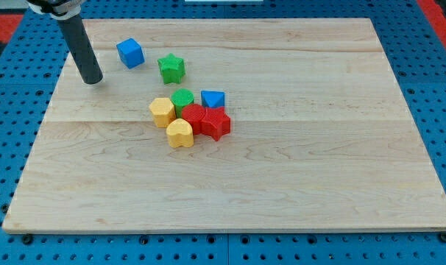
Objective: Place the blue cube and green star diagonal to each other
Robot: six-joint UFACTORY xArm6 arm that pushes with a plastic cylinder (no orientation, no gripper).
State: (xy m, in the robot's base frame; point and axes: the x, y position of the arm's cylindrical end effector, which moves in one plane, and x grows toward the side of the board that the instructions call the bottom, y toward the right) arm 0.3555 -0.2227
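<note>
The blue cube (130,53) sits on the wooden board (296,162) near the view's top left. The green star (171,68) lies just to its lower right, a small gap between them. My tip (93,79) rests on the board to the lower left of the blue cube, a short way off and touching neither block.
A tight cluster lies near the board's middle: a yellow block (162,112), a green round block (182,99), a blue block (213,99), a red block (194,116), a red star (216,124) and a yellow heart (179,134). Blue pegboard surrounds the board.
</note>
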